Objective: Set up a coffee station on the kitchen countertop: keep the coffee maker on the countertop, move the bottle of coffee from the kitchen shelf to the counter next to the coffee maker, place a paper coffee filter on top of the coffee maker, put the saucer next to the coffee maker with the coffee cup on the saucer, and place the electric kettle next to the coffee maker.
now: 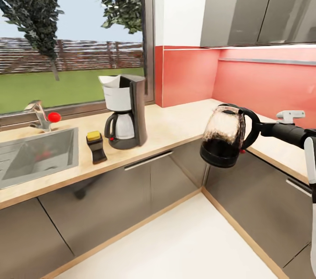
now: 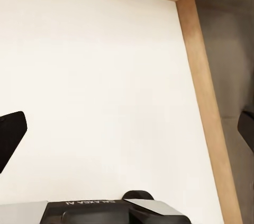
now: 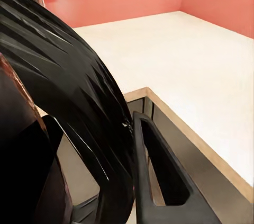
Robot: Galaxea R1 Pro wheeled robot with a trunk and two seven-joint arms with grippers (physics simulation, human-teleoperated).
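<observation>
Sink (image 1: 39,156) at far left, set into the kitchen countertop (image 1: 175,127). Next along: the bottle of coffee (image 1: 96,146), yellow cap up, standing on the counter just beside the coffee maker (image 1: 126,111). The paper coffee filter (image 1: 110,81) sits in the maker's top. Saucer and cup not sighted.

Step in hand: the kettle. My right gripper (image 1: 256,128) has the electric kettle (image 1: 224,135) by its black loop handle (image 3: 79,123); fingers closed around it, kettle hanging clear of the counter, out over the floor by the cabinet corner, well apart from the maker.

My left gripper (image 2: 114,209) points down at the floor; fingers barely in frame, so I cannot tell how far open.

Next, I judge: carry the kettle leftward, keep it upright, set it down on bare counter to the maker's right.
</observation>
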